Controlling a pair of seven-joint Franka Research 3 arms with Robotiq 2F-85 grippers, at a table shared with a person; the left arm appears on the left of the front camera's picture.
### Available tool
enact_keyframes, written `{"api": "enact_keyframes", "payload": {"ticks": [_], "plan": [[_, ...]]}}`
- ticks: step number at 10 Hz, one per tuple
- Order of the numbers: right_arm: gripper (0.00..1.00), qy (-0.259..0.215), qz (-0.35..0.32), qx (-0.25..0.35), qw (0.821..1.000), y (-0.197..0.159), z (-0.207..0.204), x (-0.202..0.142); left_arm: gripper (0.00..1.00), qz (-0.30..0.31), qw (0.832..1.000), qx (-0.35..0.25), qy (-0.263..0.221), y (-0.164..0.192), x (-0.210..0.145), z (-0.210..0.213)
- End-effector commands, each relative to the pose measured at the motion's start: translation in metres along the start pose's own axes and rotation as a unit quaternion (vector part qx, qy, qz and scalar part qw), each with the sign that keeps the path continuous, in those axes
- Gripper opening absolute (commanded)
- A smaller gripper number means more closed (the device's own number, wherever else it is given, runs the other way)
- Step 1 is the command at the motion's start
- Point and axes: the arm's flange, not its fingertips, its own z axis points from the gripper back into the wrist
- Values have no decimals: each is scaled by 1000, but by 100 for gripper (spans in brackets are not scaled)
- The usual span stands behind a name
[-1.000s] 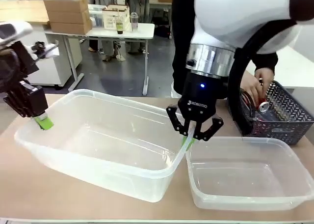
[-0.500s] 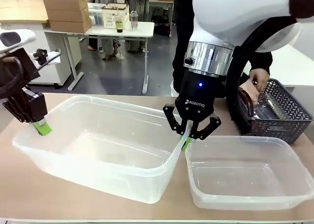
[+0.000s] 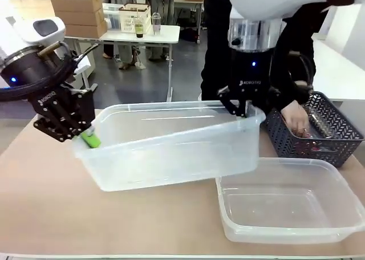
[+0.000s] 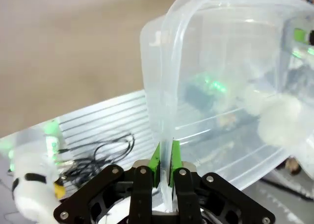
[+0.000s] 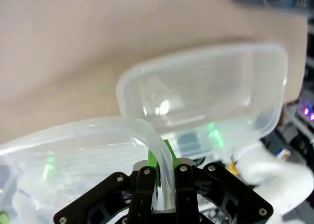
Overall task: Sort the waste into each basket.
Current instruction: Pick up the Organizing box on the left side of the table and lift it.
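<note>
Left gripper (image 3: 88, 139) was pinched shut on the rim of the large clear tub (image 3: 171, 151) at its left short end, one green pad showing just under the lip. In the left wrist view the same gripper (image 4: 165, 160) had both green pads pressed flat against the thin tub (image 4: 221, 62) wall, one on each side. Right gripper (image 3: 244, 113) was clamped on the tub's far right corner, coming down from above. The right wrist view showed that gripper (image 5: 159, 172) closed over the curved rim (image 5: 98, 130). The tub hung between the two arms, tilted, with its two ends at about the same height and its base turned toward the camera. Whether its low edge touched the table (image 3: 34, 203) could not be told. A second clear tub (image 3: 274, 162) sat flat on the table at front right, just beside the tilted one, with nothing in it. Behind it stood a dark lattice basket (image 3: 336, 137), and a person's hand (image 3: 296, 118) was reaching down into it. The waste (image 3: 315, 125) lay inside that basket as shiny pieces, too small to tell apart.
</note>
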Motion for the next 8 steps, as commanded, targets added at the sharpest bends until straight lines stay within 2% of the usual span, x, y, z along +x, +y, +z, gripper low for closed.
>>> {"api": "enact_keyframes", "payload": {"ticks": [1, 3, 5, 8], "plan": [[5, -60, 39, 8, 997, -2, -22, 16, 6, 41, 990, -8, -134, -18, -8, -9], [5, -79, 51, 42, 995, -3, -25, 17, 6, 66, 973, 52, -214, -20, 2, -19], [5, -97, 90, 70, 989, -6, -26, 8, 6, 107, 966, 68, -227, -19, 24, -13], [5, -106, 93, 117, 983, -6, -29, 10, 6, 128, 964, 60, -223, -23, 42, -11]]}}
